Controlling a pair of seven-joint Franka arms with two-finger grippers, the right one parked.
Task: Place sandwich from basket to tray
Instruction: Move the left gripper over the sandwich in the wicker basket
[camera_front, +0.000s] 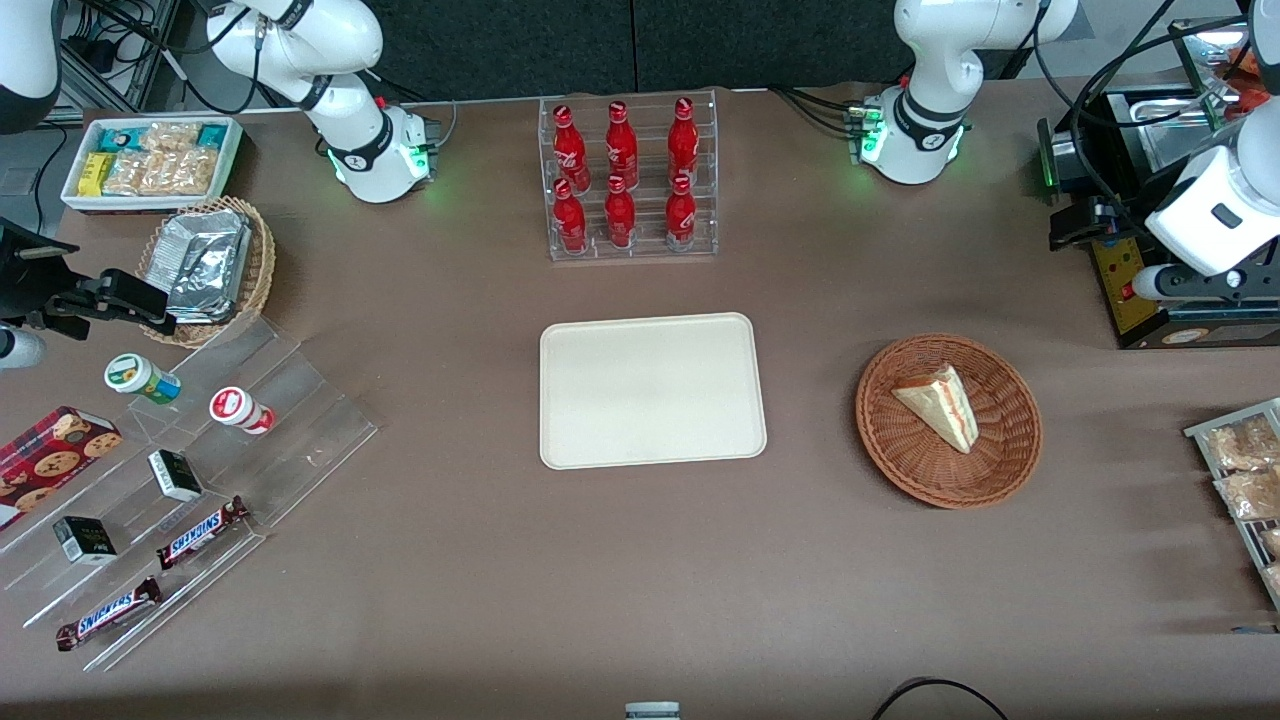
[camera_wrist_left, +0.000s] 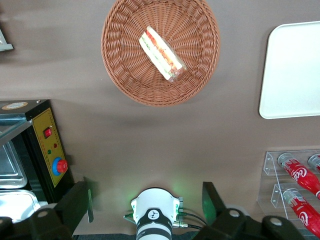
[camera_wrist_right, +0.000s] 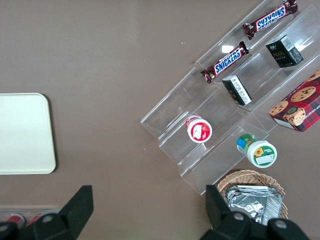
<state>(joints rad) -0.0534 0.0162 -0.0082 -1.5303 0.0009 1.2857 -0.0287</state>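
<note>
While the sandwich (camera_front: 938, 405) lies in the basket (camera_front: 1005, 470) | gripper (camera_wrist_left: 146, 202) high, wide, empty, near the arm's base | step: approach | next: descend, grasp, carry to tray (camera_front: 650, 440)

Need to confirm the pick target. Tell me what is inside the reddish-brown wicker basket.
The basket holds one sandwich, lying on its side. The weave under the sandwich is covered. The gripper, open, hangs high above the table, not yet over the basket.

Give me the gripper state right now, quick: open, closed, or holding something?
Left gripper: open, holding nothing, raised at the working arm's end of the table; the sandwich lies untouched in the basket.
</note>
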